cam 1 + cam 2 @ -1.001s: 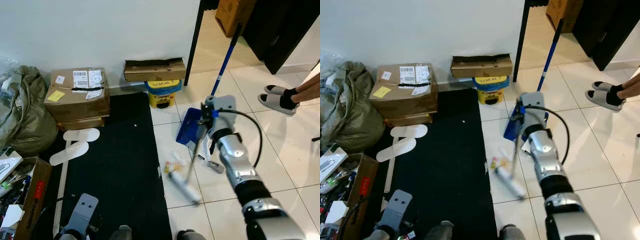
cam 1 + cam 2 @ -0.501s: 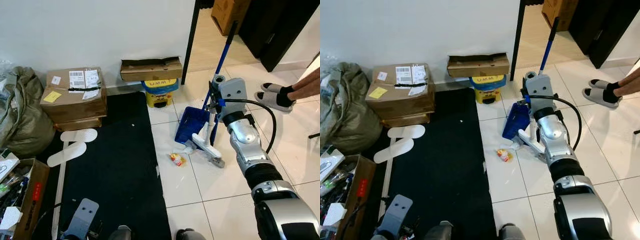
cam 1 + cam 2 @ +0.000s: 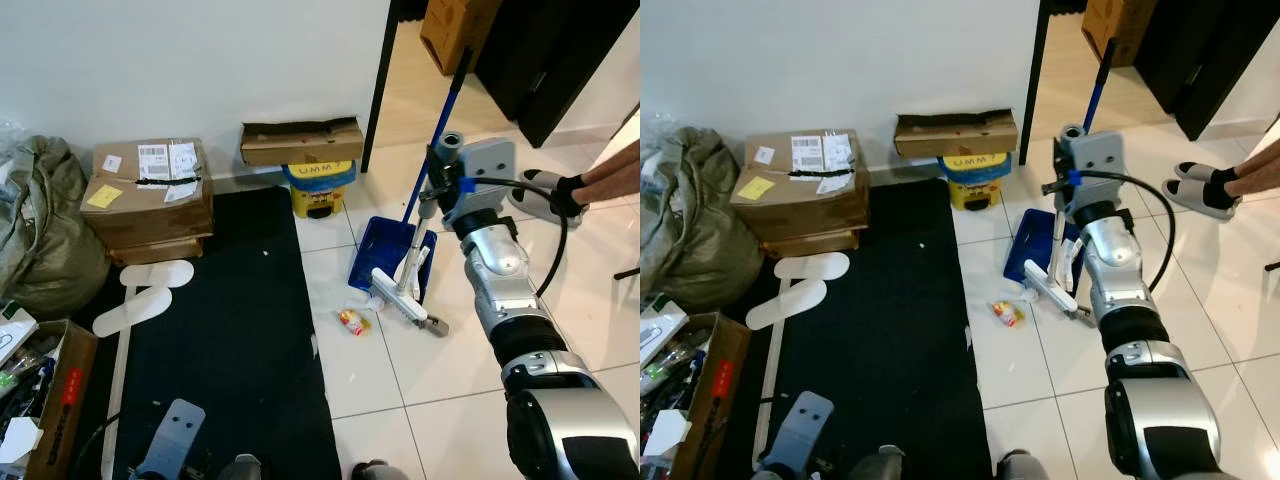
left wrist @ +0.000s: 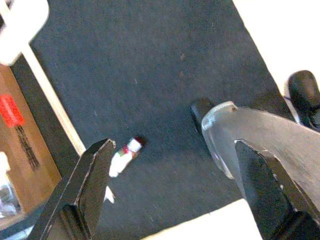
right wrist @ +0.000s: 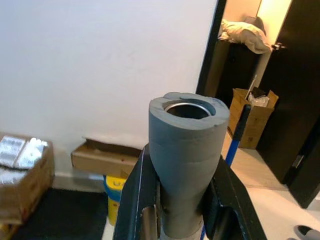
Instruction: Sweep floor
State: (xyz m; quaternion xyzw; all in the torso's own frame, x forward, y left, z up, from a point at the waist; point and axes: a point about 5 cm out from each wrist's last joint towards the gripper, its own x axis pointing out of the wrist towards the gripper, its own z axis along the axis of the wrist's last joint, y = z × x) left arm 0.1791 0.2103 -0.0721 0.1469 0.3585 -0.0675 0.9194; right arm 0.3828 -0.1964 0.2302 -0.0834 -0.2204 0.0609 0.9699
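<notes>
My right gripper (image 3: 438,192) is shut on the grey handle (image 5: 186,150) of a broom, its fingers (image 5: 137,200) pressed against both sides. The white broom head (image 3: 400,307) rests on the tile at the mouth of the blue dustpan (image 3: 382,252), whose blue pole (image 3: 447,95) leans toward the doorway. A small yellow and red wrapper (image 3: 352,321) lies on the tile just short of the broom head. A white scrap (image 3: 372,299) sits at the dustpan's lip. My left gripper (image 4: 175,185) hangs open over the black mat (image 4: 150,75).
Left of the tiles lies a black mat (image 3: 235,300) with white slippers (image 3: 150,290) along its far side. Cardboard boxes (image 3: 150,195), a green bag (image 3: 40,230) and a yellow tub (image 3: 325,185) line the wall. A person's sandalled foot (image 3: 545,190) stands at the right.
The broom head swept from the tile in front of me up to the dustpan. The wrapper stayed behind on the tile. My right arm rose.
</notes>
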